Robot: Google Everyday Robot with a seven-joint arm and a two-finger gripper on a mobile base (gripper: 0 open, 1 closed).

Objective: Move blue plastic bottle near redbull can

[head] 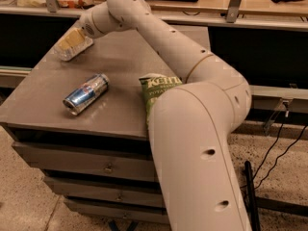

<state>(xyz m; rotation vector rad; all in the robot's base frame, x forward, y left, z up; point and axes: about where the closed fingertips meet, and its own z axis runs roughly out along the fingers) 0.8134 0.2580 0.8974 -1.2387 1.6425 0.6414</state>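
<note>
The blue plastic bottle [69,48], clear, lies on its side at the far left corner of the grey cabinet top [125,61]. My gripper [77,37] is at the end of the long arm that reaches across the top, right over the bottle's far end and touching or nearly touching it. The redbull can [85,94], blue and silver, lies on its side near the front left of the top. It is well apart from the bottle, toward the front edge.
A green Kettle chip bag [156,93] lies right of the can, partly hidden by my arm [192,143]. The cabinet has drawers [82,160] below. A counter with shelves runs behind. Black cables [274,153] lie on the floor at the right.
</note>
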